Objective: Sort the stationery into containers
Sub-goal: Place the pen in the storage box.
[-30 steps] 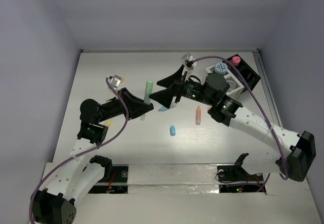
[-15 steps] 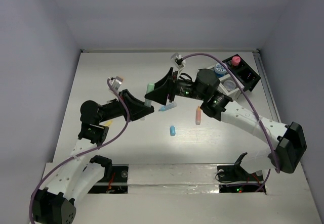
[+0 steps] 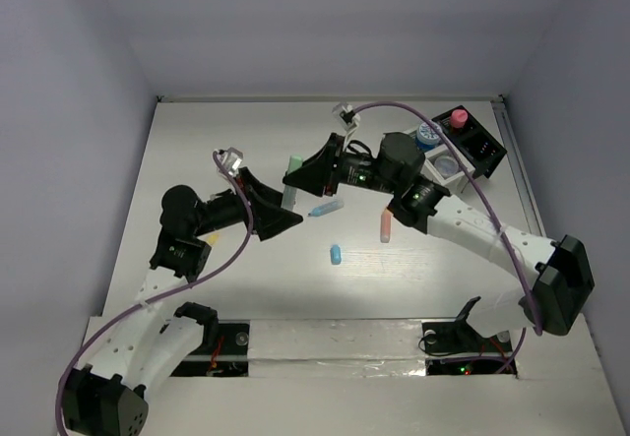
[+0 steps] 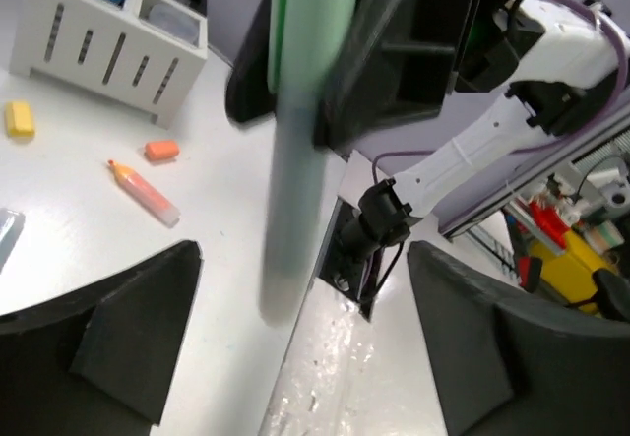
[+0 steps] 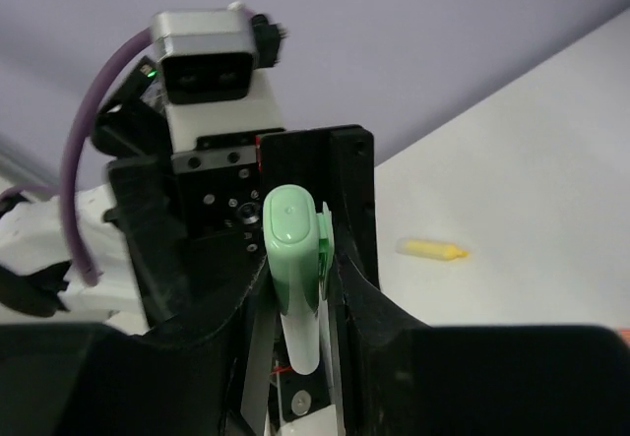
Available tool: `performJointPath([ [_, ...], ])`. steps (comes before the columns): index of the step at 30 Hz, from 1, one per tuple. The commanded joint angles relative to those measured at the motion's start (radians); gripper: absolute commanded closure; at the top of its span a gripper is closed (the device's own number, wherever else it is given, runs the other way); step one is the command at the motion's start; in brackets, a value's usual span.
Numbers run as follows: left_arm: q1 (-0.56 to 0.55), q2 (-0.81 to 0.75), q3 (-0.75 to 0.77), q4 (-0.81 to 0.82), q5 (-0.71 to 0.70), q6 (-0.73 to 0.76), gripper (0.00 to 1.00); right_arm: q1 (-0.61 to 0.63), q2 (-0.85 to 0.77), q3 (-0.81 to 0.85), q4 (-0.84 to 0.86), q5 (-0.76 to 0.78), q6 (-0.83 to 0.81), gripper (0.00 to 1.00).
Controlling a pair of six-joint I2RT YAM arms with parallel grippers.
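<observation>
A mint pen [image 3: 290, 180] hangs upright above the table's middle. My right gripper [image 3: 303, 174] is shut on it, and its black fingers [image 5: 359, 259] press both sides of the pen [image 5: 295, 269]. My left gripper [image 3: 283, 210] sits just below and to the left, open. Its fingers [image 4: 108, 338] stand wide apart, clear of the pen [image 4: 305, 111]. The containers [image 3: 461, 151], half white and half black, stand at the back right and hold a blue jar [image 3: 426, 133] and a pink jar [image 3: 459, 118].
On the table lie an orange marker [image 3: 386, 224], a blue capsule [image 3: 336, 254] and a light blue pen [image 3: 325, 207]. The left wrist view shows the orange marker [image 4: 143, 192], an orange piece [image 4: 160, 150] and a yellow piece [image 4: 18, 118] near the white organizer [image 4: 108, 52]. A yellow marker [image 5: 433, 249] lies beyond.
My right gripper reached left and shut on the mint pen. My left gripper, which was shut on it, has opened and dropped slightly away.
</observation>
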Motion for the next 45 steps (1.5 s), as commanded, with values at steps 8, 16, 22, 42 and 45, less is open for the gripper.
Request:
performJointPath([
  [8,-0.005,-0.125,0.176,-0.592,-0.262,0.392,0.01,-0.325,-0.174,-0.044,-0.108,0.323,-0.016,1.00],
  [16,-0.005,-0.300,0.130,-0.646,-0.523,0.421,0.01,-0.751,-0.270,-0.171,-0.266,0.686,-0.033,1.00],
  [22,-0.064,-0.377,0.101,-0.639,-0.563,0.410,0.01,-0.857,-0.270,-0.212,-0.251,0.920,-0.136,1.00],
  [42,-0.146,-0.449,0.098,-0.664,-0.650,0.392,0.01,-0.894,0.157,0.023,-0.148,1.055,-0.475,1.00],
  [45,-0.146,-0.448,0.098,-0.664,-0.655,0.393,0.01,-0.894,0.172,0.008,-0.142,1.041,-0.457,0.96],
])
